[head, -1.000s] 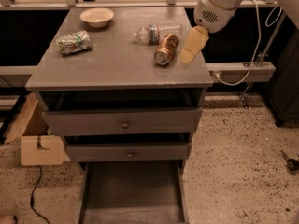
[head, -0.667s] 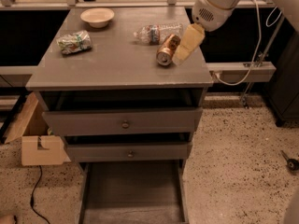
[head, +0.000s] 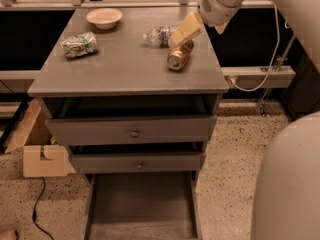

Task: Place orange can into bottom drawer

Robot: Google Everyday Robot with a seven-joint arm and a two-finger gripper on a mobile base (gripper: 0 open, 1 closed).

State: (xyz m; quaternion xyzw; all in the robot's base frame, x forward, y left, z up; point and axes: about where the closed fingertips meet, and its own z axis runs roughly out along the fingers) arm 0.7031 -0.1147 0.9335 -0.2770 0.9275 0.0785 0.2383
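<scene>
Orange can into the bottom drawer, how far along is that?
Done: the bottom drawer stands open. In hand: the end effector is right at the orange can, which lies on the cabinet top. Left: grasping it, lowering it into the drawer.

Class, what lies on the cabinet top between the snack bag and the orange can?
A clear plastic bottle: the camera view shows it partly between the snack bag and the orange can. The gripper is at the can's far end.

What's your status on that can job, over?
Gripper low over the orange can, grip not confirmed. Can lying on its side on the cabinet top. Bottom drawer pulled open. Plastic bottle close behind the can.
</scene>
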